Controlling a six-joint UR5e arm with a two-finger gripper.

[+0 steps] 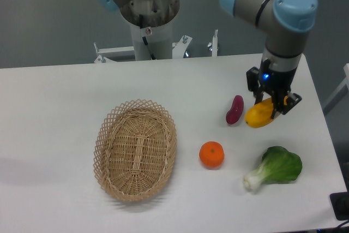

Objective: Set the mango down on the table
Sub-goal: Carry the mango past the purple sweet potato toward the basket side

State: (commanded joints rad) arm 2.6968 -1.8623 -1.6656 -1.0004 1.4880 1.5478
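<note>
The mango [256, 117] is a yellow oblong fruit with an orange tinge, at the right side of the white table [54, 107]. My gripper [271, 105] comes down from above and its black fingers [284, 103] clasp the mango's right end. The jaws look closed on the fruit. Whether the mango touches the tabletop or is held above it, I cannot tell. Its right end is hidden behind the fingers.
A small purple-red vegetable [235, 109] lies just left of the mango. A round orange [211, 154] is in front of it. A green bok choy [275, 167] lies at the front right. An oval wicker basket [136, 148] stands mid-table, empty.
</note>
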